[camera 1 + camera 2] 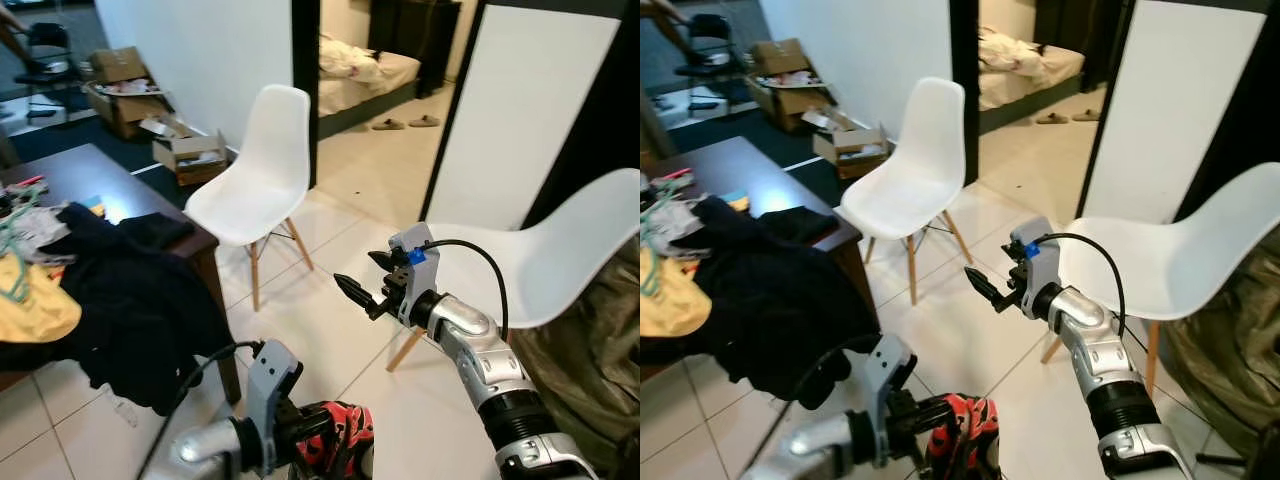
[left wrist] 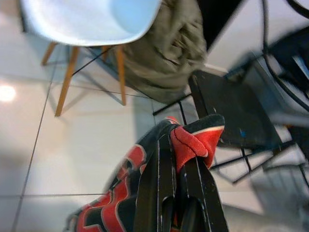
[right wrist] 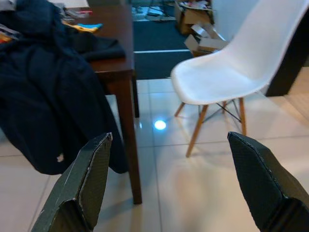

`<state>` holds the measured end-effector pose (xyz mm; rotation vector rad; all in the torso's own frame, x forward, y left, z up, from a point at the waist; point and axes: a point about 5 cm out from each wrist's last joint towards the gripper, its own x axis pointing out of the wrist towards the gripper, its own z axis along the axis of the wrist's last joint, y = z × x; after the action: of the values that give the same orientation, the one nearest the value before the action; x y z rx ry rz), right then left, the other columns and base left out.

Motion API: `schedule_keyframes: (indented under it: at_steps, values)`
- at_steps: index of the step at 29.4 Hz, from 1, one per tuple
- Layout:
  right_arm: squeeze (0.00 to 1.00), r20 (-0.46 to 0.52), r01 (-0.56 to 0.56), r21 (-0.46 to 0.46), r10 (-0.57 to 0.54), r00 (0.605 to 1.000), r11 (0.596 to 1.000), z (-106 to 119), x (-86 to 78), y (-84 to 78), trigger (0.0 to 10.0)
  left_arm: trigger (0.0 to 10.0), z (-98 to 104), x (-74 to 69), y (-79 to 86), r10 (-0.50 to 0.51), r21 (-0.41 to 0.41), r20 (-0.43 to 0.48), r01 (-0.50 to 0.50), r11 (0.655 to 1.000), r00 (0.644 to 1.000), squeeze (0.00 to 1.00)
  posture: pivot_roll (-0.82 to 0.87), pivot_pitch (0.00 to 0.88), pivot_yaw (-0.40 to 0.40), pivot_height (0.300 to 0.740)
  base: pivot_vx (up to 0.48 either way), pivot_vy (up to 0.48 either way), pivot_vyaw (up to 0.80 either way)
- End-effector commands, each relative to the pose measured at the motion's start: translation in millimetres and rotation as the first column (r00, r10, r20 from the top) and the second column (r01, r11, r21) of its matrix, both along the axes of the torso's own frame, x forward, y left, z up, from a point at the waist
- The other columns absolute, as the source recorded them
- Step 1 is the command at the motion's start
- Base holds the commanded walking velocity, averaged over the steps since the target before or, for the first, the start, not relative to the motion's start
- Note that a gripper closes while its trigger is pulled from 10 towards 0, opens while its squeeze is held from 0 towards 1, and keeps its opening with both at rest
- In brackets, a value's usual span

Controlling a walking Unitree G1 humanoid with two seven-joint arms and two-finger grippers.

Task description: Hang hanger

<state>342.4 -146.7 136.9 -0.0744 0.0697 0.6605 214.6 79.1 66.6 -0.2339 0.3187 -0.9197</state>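
Nearest to us, low in the head views, our left gripper [image 1: 325, 440] has its fingers [image 2: 159, 193] closed on a red-and-black patterned garment [image 1: 340, 432], bunched in the grasp and hanging over the tiled floor [image 1: 330, 330]; in the left wrist view a red fold of it [image 2: 193, 142] drapes over the fingertips. We cannot make out a hanger in any view, so we cannot tell whether one is inside that bundle. A little farther out and to the right, our right gripper [image 1: 362, 292] is held up in the air over the floor, its fingers [image 3: 84, 183] spread wide apart and holding nothing, pointing toward the table. On our left stands the dark wooden table [image 1: 95, 175], its near corner draped with a dark navy garment [image 1: 140, 310] that hangs down over the edge, with a yellow cloth [image 1: 35, 305] beside it. Just behind the right arm sits a white chair [image 1: 560, 250] with wooden legs, and an olive-green cloth [image 1: 590, 350] is heaped next to it. To the right of the table stands a second white chair [image 1: 255, 180], apart from both grippers. Farther back, open cardboard boxes [image 1: 185, 150] lie along the white wall, and through the doorway we see a bed [image 1: 365, 75] with slippers [image 1: 405, 123] on the floor before it.
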Motion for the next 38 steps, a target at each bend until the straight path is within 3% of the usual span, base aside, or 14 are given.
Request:
schedule_keyframes:
  at_steps: [1,2,4,7,9,11,14,20,21,24,31,38]
  values:
    - [0.00,-0.004,0.006,0.039,-0.006,1.000,0.999,-5,-1.2,-1.4,10.0,10.0,5,10.2,15.2,0.125,-0.048,0.005,-0.124,0.991,0.992,0.00,0.06,0.000,-0.036,0.740,0.000,0.000,0.79]
    - [0.00,-0.004,0.006,0.039,-0.006,1.000,0.999,-5,-1.2,-1.4,10.0,10.0,5,10.2,15.2,0.125,-0.048,0.005,-0.124,0.991,0.992,0.00,0.06,0.000,-0.036,0.740,0.000,0.000,0.79]
    - [0.00,-0.054,0.039,0.121,-0.033,0.998,0.992,-22,-5.3,-7.2,10.0,10.0,6,17.0,25.6,0.234,-0.106,-0.020,-0.235,0.966,0.972,0.00,0.07,0.000,-0.036,0.740,0.000,0.000,0.79]
    - [0.00,-0.084,0.058,0.141,-0.046,0.995,0.988,-31,-7.5,-8.8,10.0,10.0,7,18.1,26.5,0.252,-0.110,-0.013,-0.252,0.961,0.968,0.00,0.07,0.000,-0.035,0.740,0.000,0.000,0.79]
    - [0.00,-0.068,0.064,0.217,-0.050,0.996,0.974,-24,-4.5,-8.3,10.0,10.0,10,27.7,32.8,0.344,-0.132,0.001,-0.341,0.931,0.939,0.00,0.08,0.000,-0.037,0.740,0.000,0.000,0.79]
    - [0.00,-0.068,0.064,0.217,-0.050,0.996,0.974,-24,-4.5,-8.3,10.0,10.0,10,27.7,32.8,0.344,-0.132,0.001,-0.341,0.931,0.939,0.00,0.08,0.000,-0.037,0.740,0.000,0.000,0.79]
    - [0.00,-0.035,0.039,0.308,-0.030,0.999,0.951,-9,0.7,1.4,10.0,10.0,15,41.2,41.3,0.418,-0.135,0.047,-0.409,0.903,0.907,0.00,0.08,0.000,-0.035,0.740,0.000,0.000,0.79]
    - [0.00,-0.026,0.036,0.380,-0.028,0.999,0.924,-3,4.5,6.8,10.0,10.0,23,49.4,46.3,0.413,-0.128,0.076,-0.402,0.907,0.908,0.00,0.09,0.000,-0.035,0.740,0.000,0.000,0.79]
    - [0.00,-0.020,0.046,0.458,-0.042,0.999,0.888,5,10.6,5.5,10.0,10.0,29,58.3,54.5,0.421,-0.123,0.095,-0.409,0.904,0.902,0.00,0.10,0.013,-0.033,0.740,0.000,0.000,0.79]
    - [0.00,-0.018,0.047,0.521,-0.043,0.999,0.852,11,14.6,5.6,10.0,10.0,33,64.7,60.1,0.419,-0.112,0.108,-0.408,0.906,0.902,0.00,0.11,0.013,-0.034,0.740,0.000,0.000,0.79]
    - [0.00,-0.001,0.005,0.557,-0.006,1.000,0.831,19,17.4,14.8,10.0,10.0,31,61.2,68.7,0.355,-0.103,0.051,-0.348,0.932,0.934,0.00,0.13,0.016,-0.043,0.740,0.000,0.000,0.79]
    - [0.00,0.005,-0.017,0.578,0.017,1.000,0.816,25,20.3,18.7,10.0,10.0,36,60.8,74.8,0.357,-0.139,0.042,-0.348,0.927,0.933,0.00,0.13,0.016,-0.054,0.740,0.000,0.000,0.79]
